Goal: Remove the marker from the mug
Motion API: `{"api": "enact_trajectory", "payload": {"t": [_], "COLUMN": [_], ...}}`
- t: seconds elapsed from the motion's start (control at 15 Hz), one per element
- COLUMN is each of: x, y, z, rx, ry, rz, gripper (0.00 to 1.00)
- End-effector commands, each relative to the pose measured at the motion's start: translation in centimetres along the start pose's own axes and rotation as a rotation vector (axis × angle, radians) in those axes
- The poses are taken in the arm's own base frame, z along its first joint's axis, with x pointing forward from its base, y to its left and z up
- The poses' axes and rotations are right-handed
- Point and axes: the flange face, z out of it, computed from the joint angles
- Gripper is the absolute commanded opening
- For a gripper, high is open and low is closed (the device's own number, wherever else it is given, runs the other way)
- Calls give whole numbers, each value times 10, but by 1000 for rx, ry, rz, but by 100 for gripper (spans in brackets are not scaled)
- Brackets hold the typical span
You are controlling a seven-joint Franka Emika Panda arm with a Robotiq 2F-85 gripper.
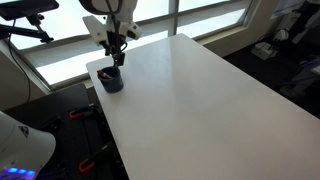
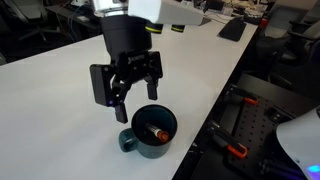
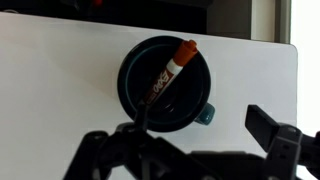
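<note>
The dark teal mug (image 1: 110, 80) stands near a corner of the white table (image 1: 200, 100). It also shows in an exterior view (image 2: 153, 132) and in the wrist view (image 3: 165, 85). The marker (image 3: 168, 72), dark with a reddish-orange end, leans inside the mug; its tip shows in an exterior view (image 2: 157, 132). My gripper (image 2: 130, 103) hangs just above the mug with its fingers spread open and empty. It also shows in an exterior view (image 1: 117, 52). In the wrist view only dark finger parts appear along the bottom (image 3: 200, 135).
The mug sits close to the table's edge (image 2: 205, 135). Beyond that edge are floor, cables and equipment (image 2: 260, 110). Windows (image 1: 60, 50) run behind the table. The white tabletop stretches away from the mug.
</note>
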Motion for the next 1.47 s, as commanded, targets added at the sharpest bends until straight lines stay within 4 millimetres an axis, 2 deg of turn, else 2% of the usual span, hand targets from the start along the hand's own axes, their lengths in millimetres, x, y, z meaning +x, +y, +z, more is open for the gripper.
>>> {"api": "enact_trajectory", "payload": {"t": [0.0, 0.53, 0.6, 0.73, 1.13, 1.2, 1.4], "x": [5, 4, 4, 4, 7, 8, 8], "y": [-4, 5, 7, 8, 6, 5, 4], "z": [2, 53, 57, 62, 66, 66, 64], "rx": [6, 39, 39, 41, 45, 45, 47], "ry": [-57, -185, -196, -214, -233, -234, -242], "rz": [91, 205, 208, 213, 216, 216, 215], "gripper": [100, 100, 77, 66, 18, 12, 7]}}
